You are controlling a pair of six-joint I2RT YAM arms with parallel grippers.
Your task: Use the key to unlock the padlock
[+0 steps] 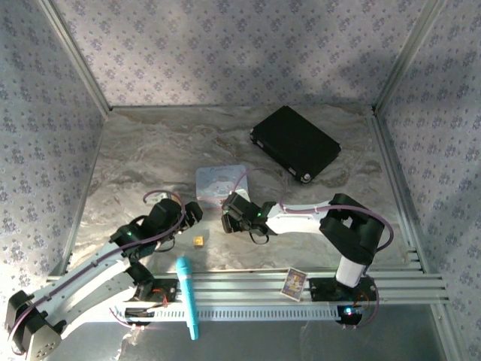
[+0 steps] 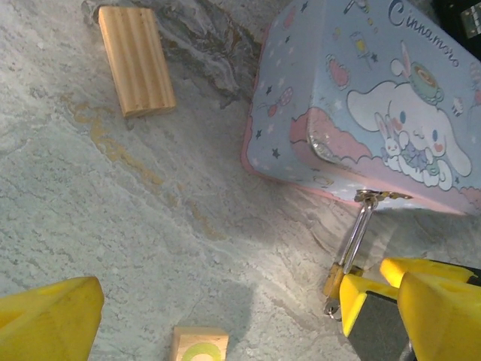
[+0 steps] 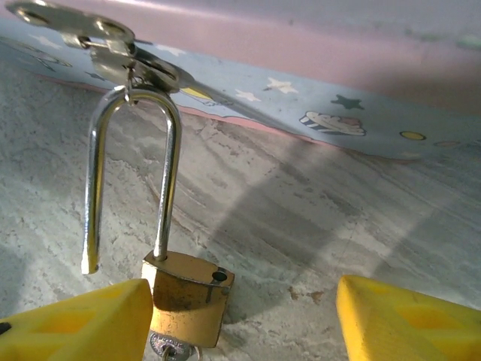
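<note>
Close in from the right wrist: the padlock (image 3: 186, 297), brass body resting on the marbled table (image 3: 323, 226), just in front of the pastel tin box (image 3: 316, 105). Shows its shackle (image 3: 92, 188) sprung open, one leg seated in the body, the other ending free in the air beside it. Hooks at the top through the tin's metal hasp (image 3: 113, 49). Below the body, at the bottom edge, a silvery glint of the key (image 3: 170, 347), touching the lock's underside. Around it the right gripper (image 3: 240, 301), spread apart and clamped on nothing: one yellow finger (image 3: 83, 323) right against the body's side, the other well off across bare table. From the left wrist: the left gripper (image 2: 248, 301) gaping wide, holding nothing, well above the table near the tin's corner. Farther off, a tan wooden block (image 2: 137, 60) lying flat, apart from the tin; nearer, a small cube (image 2: 199, 346). From above: both grippers side by side at the tin's near edge, a black case (image 1: 294, 143) well beyond to the right.
</note>
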